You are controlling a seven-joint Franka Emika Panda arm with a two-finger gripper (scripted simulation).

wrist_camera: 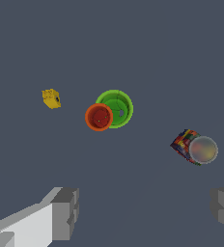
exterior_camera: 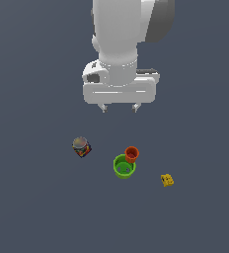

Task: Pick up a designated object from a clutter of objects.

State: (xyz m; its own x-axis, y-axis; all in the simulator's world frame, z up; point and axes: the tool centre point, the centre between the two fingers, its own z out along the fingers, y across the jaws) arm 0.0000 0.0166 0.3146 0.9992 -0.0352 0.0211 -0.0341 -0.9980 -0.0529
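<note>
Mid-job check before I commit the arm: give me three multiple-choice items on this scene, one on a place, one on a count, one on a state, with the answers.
1. Where is the can relative to the green cup in the exterior view?
A. to its left
B. to its right
C. inside it

2. How many cups are there?
A. one
B. two
C. three

3. What state is the gripper in?
A. shut on the can
B. shut on the yellow block
C. open, holding nothing

Answers: 1 A, the can stands apart, on the exterior view's left. 2 B, only the green cup and the orange cup show. 3 C, the fingers are spread wide above the floor, nothing between them.
</note>
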